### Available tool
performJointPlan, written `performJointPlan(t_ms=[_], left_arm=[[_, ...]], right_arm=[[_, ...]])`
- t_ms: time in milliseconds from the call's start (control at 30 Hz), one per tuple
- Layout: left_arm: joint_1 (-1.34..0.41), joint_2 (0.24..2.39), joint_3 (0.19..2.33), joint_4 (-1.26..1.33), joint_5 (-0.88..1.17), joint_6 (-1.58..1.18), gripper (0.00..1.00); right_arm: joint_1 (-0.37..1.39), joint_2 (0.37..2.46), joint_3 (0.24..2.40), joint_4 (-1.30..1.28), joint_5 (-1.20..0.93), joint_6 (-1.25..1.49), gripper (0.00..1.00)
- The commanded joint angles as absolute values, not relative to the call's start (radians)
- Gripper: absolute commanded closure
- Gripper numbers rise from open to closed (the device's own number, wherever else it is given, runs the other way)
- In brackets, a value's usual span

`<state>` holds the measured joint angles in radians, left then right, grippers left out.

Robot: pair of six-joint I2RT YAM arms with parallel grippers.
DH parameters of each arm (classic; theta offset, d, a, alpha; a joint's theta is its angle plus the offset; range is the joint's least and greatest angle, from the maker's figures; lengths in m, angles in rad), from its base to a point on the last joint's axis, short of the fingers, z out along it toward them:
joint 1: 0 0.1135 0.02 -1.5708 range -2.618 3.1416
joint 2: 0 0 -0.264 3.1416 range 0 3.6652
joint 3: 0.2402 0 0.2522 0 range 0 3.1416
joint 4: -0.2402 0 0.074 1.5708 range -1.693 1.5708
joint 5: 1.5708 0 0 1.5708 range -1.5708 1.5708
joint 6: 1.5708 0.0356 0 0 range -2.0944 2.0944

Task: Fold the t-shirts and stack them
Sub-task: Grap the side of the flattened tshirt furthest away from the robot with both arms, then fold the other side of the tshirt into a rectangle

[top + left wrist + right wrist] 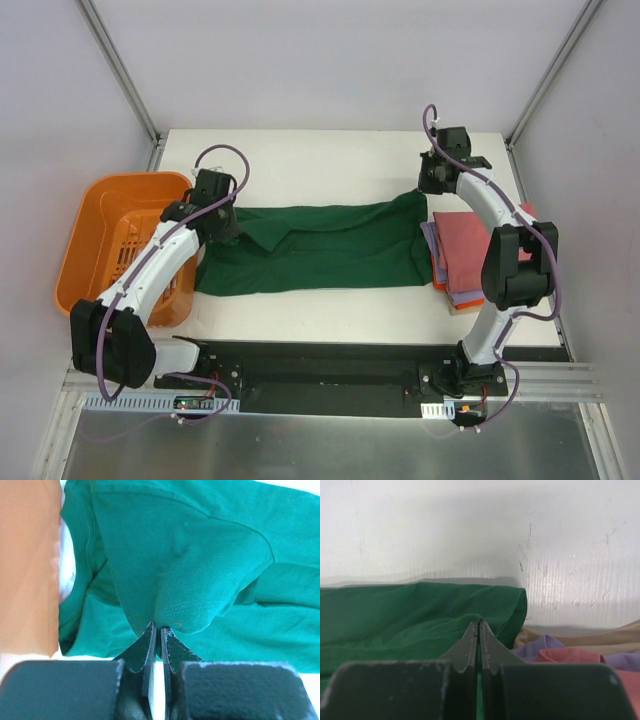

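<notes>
Stack (462, 250) part-hidden by right arm (515, 265); green shirt (320, 248) ends pinched in jaws.

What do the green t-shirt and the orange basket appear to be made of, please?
The green t-shirt: soft matte knit cloth, probably cotton; it drapes, wrinkles and shows stitched hems. The orange basket: rigid, slightly glossy moulded plastic, judging by its slotted walls.

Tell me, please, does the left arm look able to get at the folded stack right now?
Probably not. The left gripper is shut on the green shirt by the basket, and the stack lies at the far side, under the right arm.
</notes>
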<state>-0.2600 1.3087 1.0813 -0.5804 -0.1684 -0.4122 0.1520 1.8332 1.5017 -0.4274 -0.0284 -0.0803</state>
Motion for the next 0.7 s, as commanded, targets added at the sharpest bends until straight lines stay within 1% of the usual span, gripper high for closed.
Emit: performJointPlan(t_ms=[0,167,267,367,400,433,500,533,567,600,633,667], left_arm=[[-0.258,1.217,0.996,-0.583,-0.186,-0.489,1.0],[-0.259,1.175,0.927,-0.583,-0.179,-0.517,1.0],[-0.259,1.17,0.908,-0.584,-0.181,-0.526,1.0],[-0.259,1.166,0.894,-0.601,-0.184,-0.548,0.99],[-0.259,1.161,0.893,-0.61,-0.18,-0.551,0.94],[-0.259,1.155,0.888,-0.621,-0.184,-0.561,0.84],[-0.262,1.137,0.894,-0.659,-0.216,-0.606,0.82],[-0.271,1.126,0.896,-0.673,-0.23,-0.609,0.75],[-0.281,1.112,0.899,-0.675,-0.238,-0.609,0.64],[-0.287,1.102,0.903,-0.678,-0.232,-0.607,0.59],[-0.296,1.089,0.911,-0.677,-0.224,-0.604,0.56],[-0.307,1.082,0.922,-0.676,-0.216,-0.6,0.51]], right_arm=[[0.149,1.752,1.459,-0.446,-0.006,-0.124,1.0],[0.149,1.732,1.417,-0.452,-0.006,-0.14,1.0],[0.147,1.717,1.39,-0.468,0.035,-0.15,0.99],[0.147,1.694,1.35,-0.466,0.052,-0.152,0.94],[0.149,1.686,1.339,-0.474,0.061,-0.149,0.9],[0.147,1.674,1.333,-0.482,0.066,-0.146,0.87],[0.147,1.646,1.319,-0.488,0.093,-0.149,0.85],[0.149,1.628,1.316,-0.489,0.103,-0.155,0.82],[0.149,1.614,1.316,-0.494,0.115,-0.156,0.74],[0.15,1.599,1.321,-0.5,0.12,-0.156,0.67],[0.152,1.585,1.324,-0.505,0.117,-0.155,0.54],[0.155,1.572,1.33,-0.515,0.106,-0.155,0.42]])
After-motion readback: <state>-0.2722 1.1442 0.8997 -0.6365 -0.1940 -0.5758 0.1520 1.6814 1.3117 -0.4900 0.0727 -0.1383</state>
